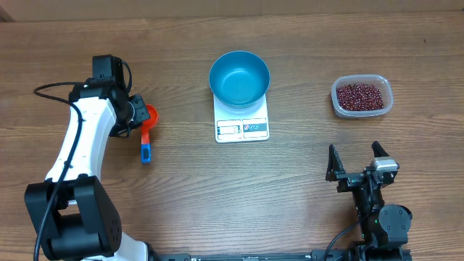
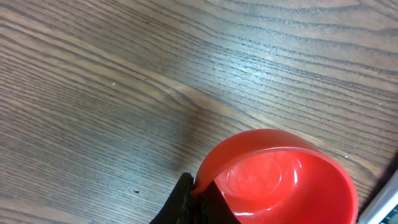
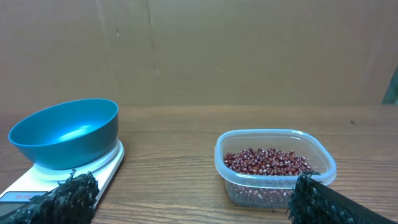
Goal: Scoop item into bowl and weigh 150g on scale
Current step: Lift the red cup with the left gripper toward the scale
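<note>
Pinching red scoop's (image 1: 151,117) rim, centre left, with closed left end effector (image 1: 141,114); right end effector (image 1: 355,155) agape, lower right. Risks slipping, spilling beans (image 1: 358,95) from upper-right tub (image 1: 388,100) short of bowl (image 1: 239,77) on scale (image 1: 243,128).

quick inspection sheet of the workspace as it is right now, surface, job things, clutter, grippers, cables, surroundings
surface: wooden table, bare brown grain, no spills seen
job's things: blue bowl empty, sitting on the white scale; beans in the clear tub at far right; red scoop with blue handle at left
clutter: nothing seen
grippers: left gripper shut on the red scoop's rim; right gripper open, empty, at the near edge, facing the tub
cables: black cable loops off the left arm, clear of the job's things
surroundings: plain brown wall behind the table
</note>
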You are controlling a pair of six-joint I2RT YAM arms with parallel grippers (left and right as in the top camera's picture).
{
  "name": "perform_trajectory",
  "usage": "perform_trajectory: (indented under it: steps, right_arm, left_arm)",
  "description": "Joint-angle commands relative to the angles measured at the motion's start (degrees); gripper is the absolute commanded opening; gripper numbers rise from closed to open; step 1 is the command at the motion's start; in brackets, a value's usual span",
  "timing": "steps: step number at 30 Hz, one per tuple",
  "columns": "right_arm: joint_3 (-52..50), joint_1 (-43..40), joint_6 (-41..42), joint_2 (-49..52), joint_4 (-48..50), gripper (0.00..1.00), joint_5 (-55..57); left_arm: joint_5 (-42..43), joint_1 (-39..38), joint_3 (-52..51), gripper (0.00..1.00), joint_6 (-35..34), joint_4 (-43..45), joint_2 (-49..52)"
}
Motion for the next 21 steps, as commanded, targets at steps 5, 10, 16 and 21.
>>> perform_trajectory:
  steps: [5, 10, 16, 21]
  right_arm:
    - [-0.59, 0.39, -0.26, -0.57, 0.15, 1.0, -0.07]
    - [-0.59, 0.39, -0.26, -0.57, 0.15, 1.0, -0.07]
    - [-0.59, 0.39, -0.26, -0.57, 0.15, 1.0, -0.07]
    - [-0.59, 0.39, -0.26, -0.57, 0.15, 1.0, -0.07]
  left_arm:
    - [2.38, 0.2, 1.4, 0.04, -1.25, -0.46, -1.53]
    - [9.84, 0.2, 1.4, 0.04, -1.22, -0.24, -1.51]
    - [20.72, 0.2, 1.4, 0.04, -2.12, -0.22, -1.53]
    - [23.85, 0.17, 1.4, 0.04, -10.03, 0.66, -1.53]
